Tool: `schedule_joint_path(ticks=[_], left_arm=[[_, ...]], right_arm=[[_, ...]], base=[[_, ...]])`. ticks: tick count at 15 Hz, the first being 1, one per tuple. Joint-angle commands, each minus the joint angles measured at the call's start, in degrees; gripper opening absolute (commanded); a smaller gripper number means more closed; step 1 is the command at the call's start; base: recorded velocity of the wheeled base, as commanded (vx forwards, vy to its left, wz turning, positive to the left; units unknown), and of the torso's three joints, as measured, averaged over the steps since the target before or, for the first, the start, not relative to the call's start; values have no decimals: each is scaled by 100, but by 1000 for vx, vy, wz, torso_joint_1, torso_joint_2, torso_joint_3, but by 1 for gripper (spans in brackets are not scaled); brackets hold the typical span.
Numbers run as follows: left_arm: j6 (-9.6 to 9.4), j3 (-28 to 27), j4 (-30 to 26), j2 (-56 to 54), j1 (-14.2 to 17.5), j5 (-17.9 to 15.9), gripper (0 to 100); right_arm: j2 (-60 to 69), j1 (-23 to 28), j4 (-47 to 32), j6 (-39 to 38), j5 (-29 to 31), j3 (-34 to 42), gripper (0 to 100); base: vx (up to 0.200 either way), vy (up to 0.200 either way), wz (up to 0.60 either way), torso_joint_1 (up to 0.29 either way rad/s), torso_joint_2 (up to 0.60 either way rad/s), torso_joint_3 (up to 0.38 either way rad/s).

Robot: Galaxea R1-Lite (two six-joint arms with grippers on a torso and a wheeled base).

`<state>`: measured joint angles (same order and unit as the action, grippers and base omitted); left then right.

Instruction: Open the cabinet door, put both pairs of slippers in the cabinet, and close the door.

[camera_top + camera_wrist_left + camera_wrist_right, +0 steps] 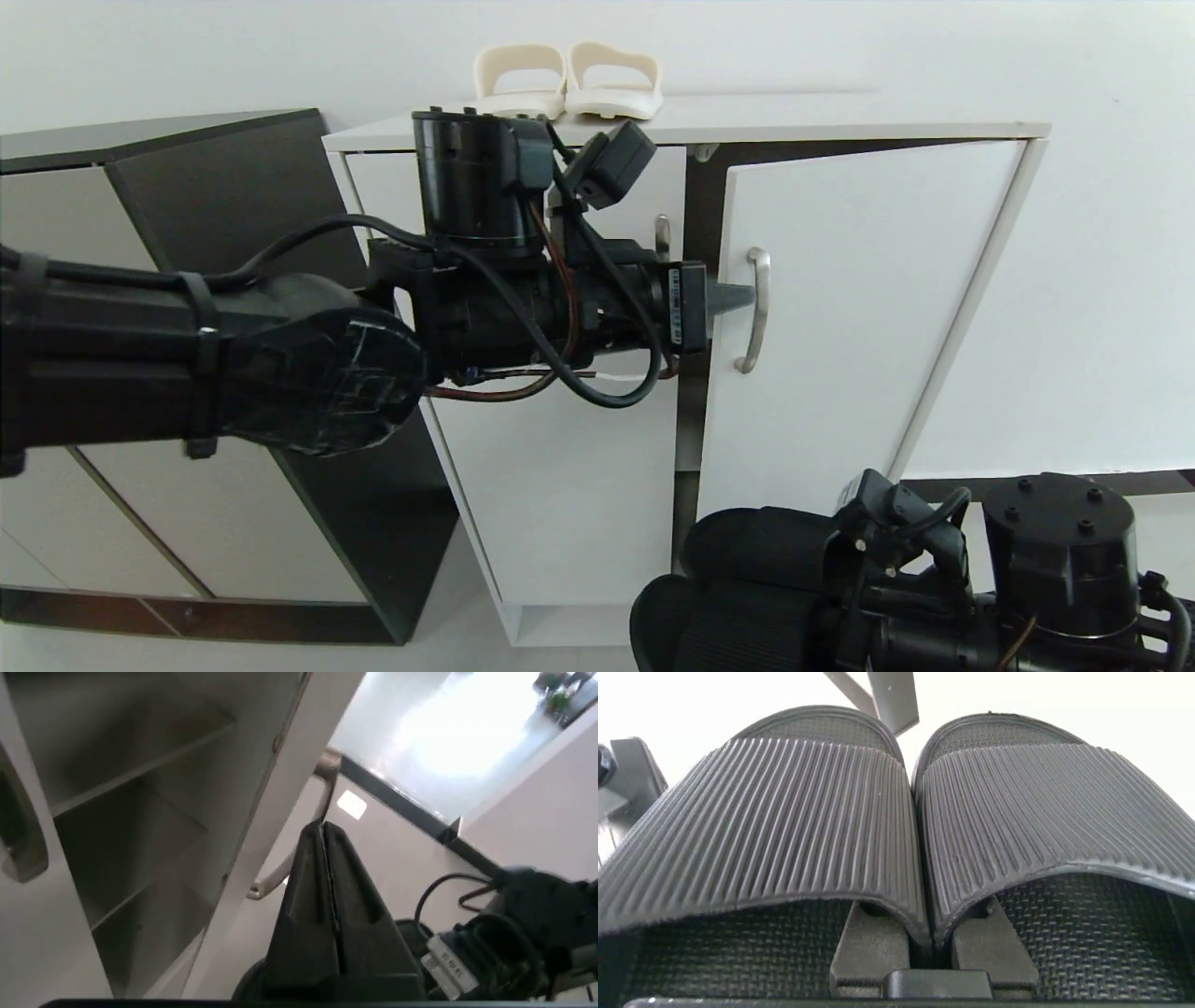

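The cabinet's point(523, 504) right-hand door point(868, 308) stands ajar. The left gripper point(740, 297), fingers pressed together with nothing between them, points at the door's handle point(758, 308), just beside it. To do this well, I would hook that closed tip behind the handle and pull along the door's arc, out from the cabinet, until the shelves are fully exposed. The right gripper point(930, 945), low in front of the cabinet, clamps the black slippers point(813, 821) by their adjoining inner edges and should be held outside the door's sweep. The cream slippers point(568, 82) sit on top of the cabinet.
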<state>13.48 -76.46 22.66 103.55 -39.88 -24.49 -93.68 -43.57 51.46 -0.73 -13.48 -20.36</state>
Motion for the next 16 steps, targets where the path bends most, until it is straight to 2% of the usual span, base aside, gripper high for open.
schedule_joint_path(ticks=[1, 3, 6, 8, 11, 16], left_arm=[[5, 536, 335, -379, 76, 15, 0], [40, 623, 502, -388, 472, -12, 0], [58, 448, 511, -186, 762, -29, 0], [67, 70, 467, 122, 788, -21, 0], [313, -642, 37, 447, 753, -21, 0], [330, -1389, -104, 939, 630, -12, 0]], right_arm=[[26, -2, 5, 3, 4, 23, 0], [17, -2, 5, 3, 4, 23, 0], [-36, -11, -4, 12, 12, 32, 0], [-71, -20, -4, 12, 4, 32, 0], [-97, -38, -22, 179, 4, 93, 0], [-150, -38, -30, 214, 12, 137, 0]], base=[[0, 0, 0, 0, 0, 0], [0, 0, 0, 0, 0, 0], [0, 0, 0, 0, 0, 0], [0, 0, 0, 0, 0, 0], [0, 0, 0, 0, 0, 0], [0, 0, 0, 0, 0, 0]])
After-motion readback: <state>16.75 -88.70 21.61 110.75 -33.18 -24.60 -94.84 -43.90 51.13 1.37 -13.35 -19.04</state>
